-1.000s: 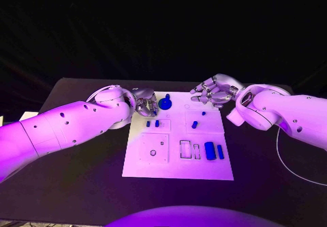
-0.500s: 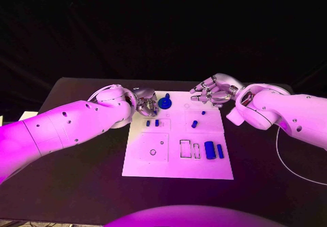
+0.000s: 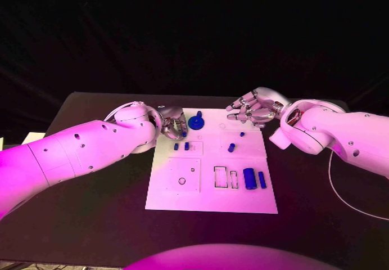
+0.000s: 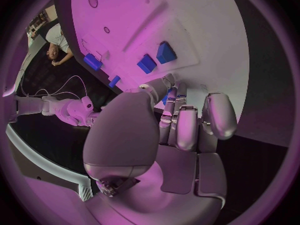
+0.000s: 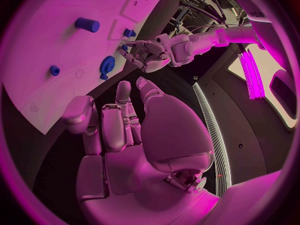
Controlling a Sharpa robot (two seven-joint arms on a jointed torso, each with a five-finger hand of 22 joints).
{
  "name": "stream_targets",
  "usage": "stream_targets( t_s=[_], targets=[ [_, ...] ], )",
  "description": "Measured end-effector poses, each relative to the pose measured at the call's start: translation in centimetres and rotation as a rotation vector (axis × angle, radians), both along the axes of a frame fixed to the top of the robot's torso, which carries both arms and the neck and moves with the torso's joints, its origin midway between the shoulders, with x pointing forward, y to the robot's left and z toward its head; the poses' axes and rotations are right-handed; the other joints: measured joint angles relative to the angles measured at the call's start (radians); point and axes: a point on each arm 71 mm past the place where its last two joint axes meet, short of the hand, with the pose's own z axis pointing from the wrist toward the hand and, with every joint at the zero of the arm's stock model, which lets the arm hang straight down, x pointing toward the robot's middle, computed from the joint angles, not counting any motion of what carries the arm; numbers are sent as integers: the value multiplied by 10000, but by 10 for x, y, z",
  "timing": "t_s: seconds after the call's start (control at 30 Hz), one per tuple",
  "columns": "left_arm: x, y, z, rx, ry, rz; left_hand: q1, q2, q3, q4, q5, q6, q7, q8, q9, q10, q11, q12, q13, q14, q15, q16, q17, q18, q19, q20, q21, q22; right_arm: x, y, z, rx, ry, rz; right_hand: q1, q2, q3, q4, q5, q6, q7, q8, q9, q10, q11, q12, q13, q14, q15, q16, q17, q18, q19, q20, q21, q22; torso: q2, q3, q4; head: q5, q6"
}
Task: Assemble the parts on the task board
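- No writing can be read on the task board [image 3: 212, 199], which is set mid-desk [image 3: 97, 225] with bare desk on both sides.
- Blue parts [image 3: 250, 179] are seated in its recesses; a blue gear [image 3: 196, 122] stands at its far edge.
- The left hand [image 3: 172, 124] is held curled beside the gear, the right hand [image 3: 253, 111] curled at the far right corner; a small blue part is between the left hand's fingertips.

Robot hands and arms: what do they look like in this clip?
Both arms are smooth, rounded white shells with small dark dots along the casing, tinted by the light. The left robot hand and right robot hand are silver metal with segmented fingers and broad, smooth palm covers. A thin pale cable runs on the table beside the right arm.
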Motion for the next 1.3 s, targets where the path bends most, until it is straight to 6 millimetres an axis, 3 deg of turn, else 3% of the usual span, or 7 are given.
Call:
stream_targets(
  t_s=[0.3,0.5,0.57,0.7,0.8,0.97,1.3],
  targets=[
    [0,2,1,-57,-61,65,-121,-122,0,0,0,-654,91,0,-181,-553,121,-176,-24,-10,83,-69,-197,0,-166,166,-537,-343,1,-2,0,-22,0,-62,32,32,0,0,0,-41,9,0,-9,-200,20,-200,-188,0,0,0,1,0,-108,-3,-133,-177,-1,-12,4,13,10],
    [0,8,1,-64,-94,161,-162,-165,-58,-59,0,-832,126,1,-181,-789,148,-218,-24,-10,83,-110,-318,1,-215,214,-834,-549,3,-8,-1,-217,-62,-193,165,75,65,-6,0,-148,49,0,-13,-595,77,-877,-792,0,0,-509,-512,159,-501,46,-619,-929,-3,-12,5,14,13],
    [0,13,1,-46,-85,236,-161,-165,-57,-57,0,-831,126,1,-180,-832,173,-219,-23,-10,83,-117,-376,1,-287,212,-927,-610,5,-12,-2,-465,-161,-263,268,-7,157,-69,-96,-159,40,0,-13,-896,112,-1392,-1206,-15,28,-740,-766,317,-643,68,-823,-1245,-7,-14,5,13,19],
    [-1,28,3,-154,7,491,-161,-165,-85,-85,0,-831,126,1,-174,-874,160,-219,-23,-10,83,-265,-572,2,-382,231,-1193,-789,8,-21,-3,-1360,-493,-339,813,-89,747,-320,-701,-170,73,90,-8,-1254,210,-3022,-2803,-3,218,-1110,-1144,317,-682,107,-1090,-1580,-12,-15,5,-12,44],
    [0,43,6,-701,240,841,44,39,171,-217,0,-533,181,183,-126,-874,160,-127,-23,-340,193,-871,-1633,242,-845,229,-2226,-1488,8,-25,-4,-2331,-884,-251,1074,-173,1199,-533,-868,236,-2,233,37,-1191,264,-3874,-3769,-1,217,-1304,-1337,316,-625,163,-1091,-1598,-13,-14,5,-22,78],
    [0,63,13,-3589,1122,1487,16,296,531,-143,0,-118,314,409,-105,-717,258,294,21,-1903,243,-2867,-4709,796,-2392,272,-5204,-3422,6,-23,-6,-4403,-1865,226,1186,-296,1782,-759,-1079,890,-63,233,28,-570,133,-4671,-5049,-18,156,-1434,-1460,316,-445,90,-1092,-1492,-19,-8,7,-100,165],
    [-11,68,22,-10367,2999,2653,-236,548,-337,-26,0,74,167,671,-96,-28,0,1375,380,-2322,106,-3291,-5566,786,-2555,192,-5825,-3873,-5,-7,-14,-7367,-3381,1133,896,-582,2114,-703,-1654,1188,-178,181,28,-375,87,-5238,-5944,19,120,-1552,-1607,318,-335,54,-1092,-1439,-17,-23,-2,-337,341]
  ],
)
